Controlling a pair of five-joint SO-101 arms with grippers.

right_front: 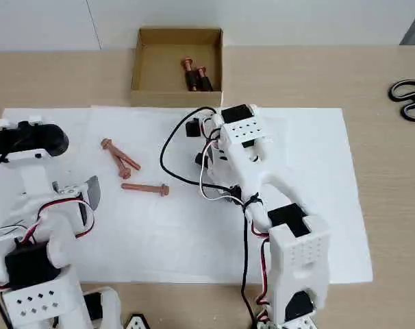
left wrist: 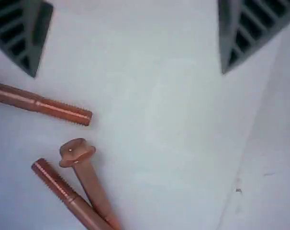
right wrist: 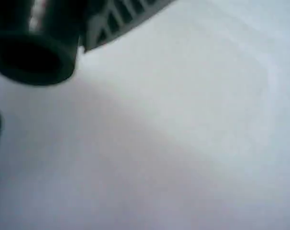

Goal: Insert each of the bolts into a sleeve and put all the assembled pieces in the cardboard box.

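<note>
Three copper bolts [right_front: 132, 163] loose on white sheet [right_front: 317, 171], left of centre: two crossed, third just nearer, lying flat by itself. Left gripper [left wrist: 128, 72] low over sheet just left of bolts, fingers [left wrist: 25, 38] spread wide, nothing between them. Right gripper [right_front: 197, 133] at centre, near side of cardboard box [right_front: 177, 31], pinching a black sleeve [right wrist: 35, 60] clear of the sheet. Two assembled pieces [right_front: 197, 75] side by side in box, right half. Scissors [right_front: 409, 99] on table [right_front: 385, 205], far right edge.
</note>
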